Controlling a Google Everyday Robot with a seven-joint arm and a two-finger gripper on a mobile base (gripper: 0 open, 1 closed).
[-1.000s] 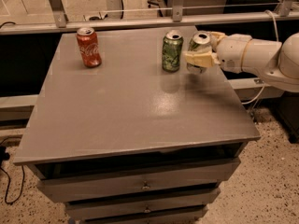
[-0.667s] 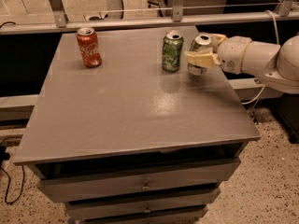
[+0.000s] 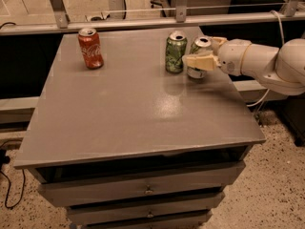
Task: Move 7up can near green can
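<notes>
The 7up can (image 3: 196,72) is silver-white with green lettering and stands upright at the table's far right, just right of the green can (image 3: 175,52) with a narrow gap between them. My gripper (image 3: 198,52) reaches in from the right and is opening around the 7up can, with one pale finger (image 3: 199,62) across its front and the other behind its top. The can's base is at or just above the table top. The green can stands upright and untouched.
A red cola can (image 3: 91,48) stands upright at the far left of the grey table (image 3: 133,113). My white arm (image 3: 267,63) hangs over the table's right edge. A metal rail (image 3: 143,22) runs behind the table, and drawers sit below its front.
My gripper and the 7up can have shifted slightly left, closer to the green can. The green can and the red cola can have not moved.
</notes>
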